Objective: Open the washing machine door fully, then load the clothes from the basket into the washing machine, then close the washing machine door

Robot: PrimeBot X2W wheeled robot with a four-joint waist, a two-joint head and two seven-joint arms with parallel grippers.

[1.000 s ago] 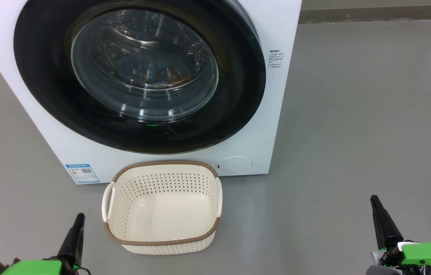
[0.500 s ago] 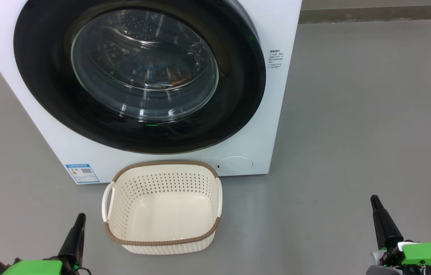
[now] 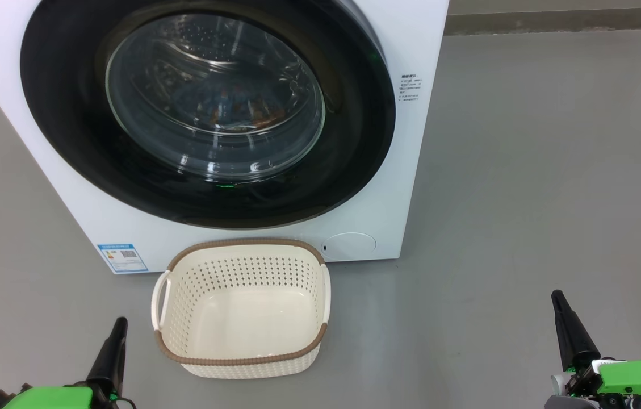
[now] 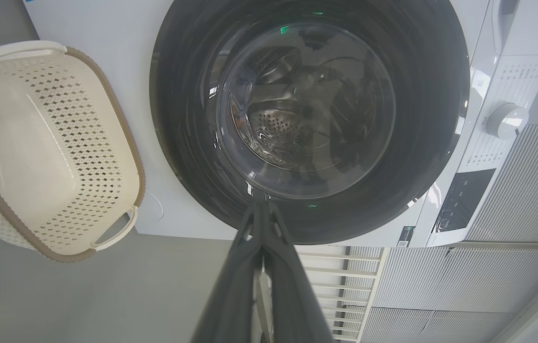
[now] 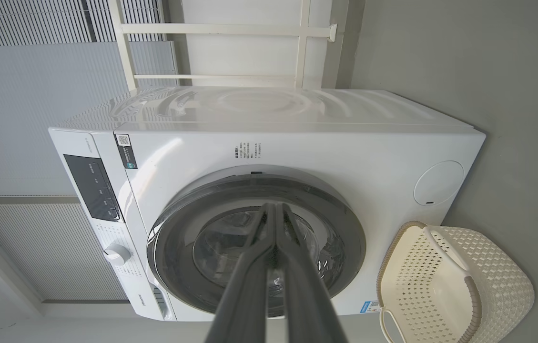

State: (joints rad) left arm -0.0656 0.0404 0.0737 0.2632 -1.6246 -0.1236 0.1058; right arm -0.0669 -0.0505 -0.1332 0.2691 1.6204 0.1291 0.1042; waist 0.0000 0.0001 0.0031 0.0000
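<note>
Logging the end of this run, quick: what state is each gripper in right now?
Left gripper: closed, holding nothing.
Right gripper: closed, holding nothing.

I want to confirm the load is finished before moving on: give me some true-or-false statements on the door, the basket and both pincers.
1. The washing machine door is shut. True.
2. The basket is full. False: it is empty; the clothes show through the door glass, inside the drum.
3. Both pincers are open. False: the left pincer and the right pincer are shut and hold nothing.
4. The basket stands on the floor in front of the washing machine. True.
5. The left pincer touches the basket. False: it is apart, to the basket's left.
</note>
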